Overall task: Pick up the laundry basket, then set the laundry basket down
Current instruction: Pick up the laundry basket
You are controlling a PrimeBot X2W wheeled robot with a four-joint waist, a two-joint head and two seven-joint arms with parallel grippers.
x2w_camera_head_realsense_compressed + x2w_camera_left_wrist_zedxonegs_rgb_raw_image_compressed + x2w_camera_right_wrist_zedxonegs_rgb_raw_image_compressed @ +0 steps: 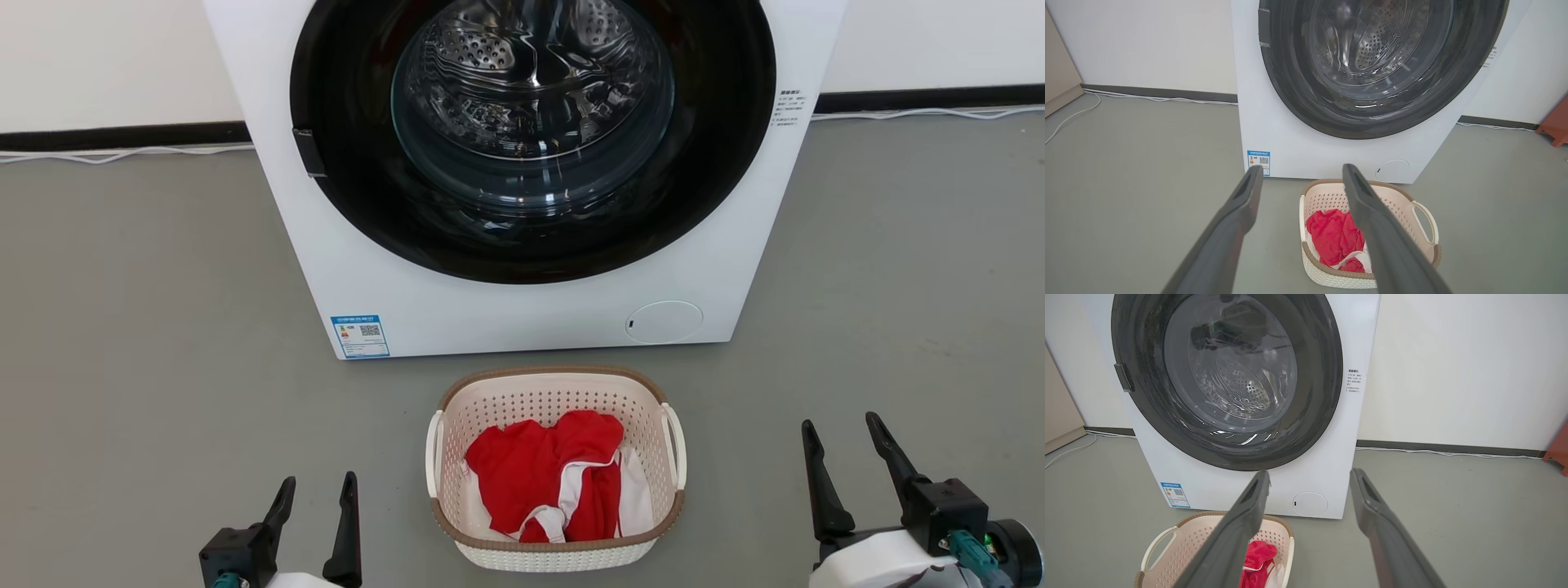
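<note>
Both jaws stand released and empty, either side of the basket [555, 400], not touching it. It sits on the floor [163, 327] before the washer [506, 318]; lift and set-down remain.

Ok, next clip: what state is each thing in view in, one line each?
laundry basket: upright on the floor before the washer, not gripped.
clothes: red and white, crumpled inside the basket.
washing machine: door closed.
left pincer: open, empty, apart from the basket.
right pincer: open, empty, apart from the basket.
</note>
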